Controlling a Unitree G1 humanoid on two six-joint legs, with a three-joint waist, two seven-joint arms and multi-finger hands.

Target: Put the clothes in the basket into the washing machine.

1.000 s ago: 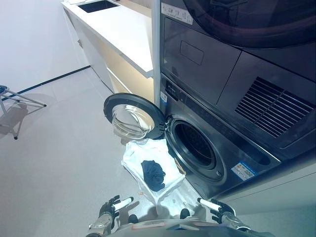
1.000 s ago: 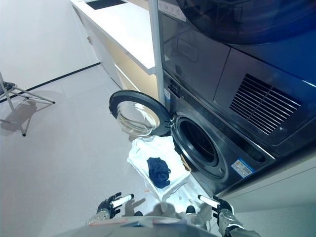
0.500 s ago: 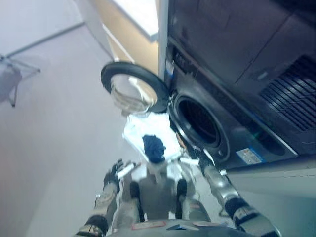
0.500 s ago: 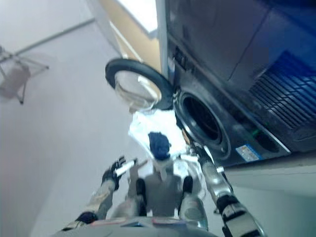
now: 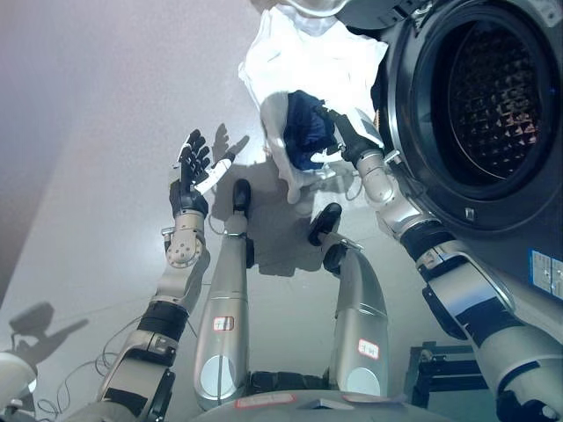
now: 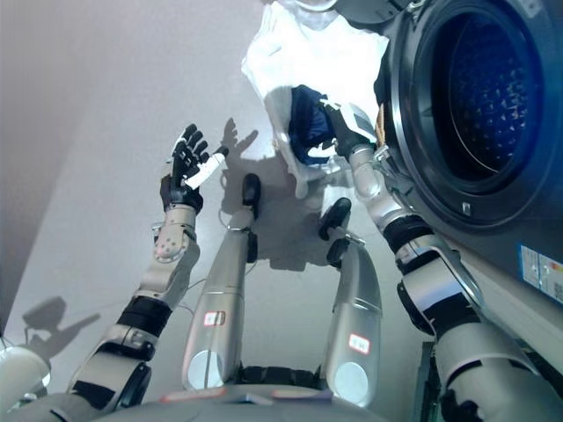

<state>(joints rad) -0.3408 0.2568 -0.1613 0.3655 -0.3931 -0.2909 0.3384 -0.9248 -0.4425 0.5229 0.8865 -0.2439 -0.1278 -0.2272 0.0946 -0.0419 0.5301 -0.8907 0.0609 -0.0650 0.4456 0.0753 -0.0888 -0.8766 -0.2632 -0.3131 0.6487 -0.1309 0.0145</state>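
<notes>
Washer (image 5: 493,105) drum stands open at 2 o'clock. White basket (image 5: 299,53) at 12 holds dark cloth (image 5: 303,132). Right hand (image 5: 347,132) reaches it, grip apparently unclosed. Left hand (image 5: 192,171) spread, idle. Next: clamp, lift.

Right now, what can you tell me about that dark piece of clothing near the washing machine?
The dark blue garment is a crumpled, soft-looking cloth lying in the white basket on the floor, just left of the washing machine's open drum. The right hand reaches in at its right edge, apparently touching it; whether the fingers grip it cannot be seen. The left hand is held open, well away.
</notes>
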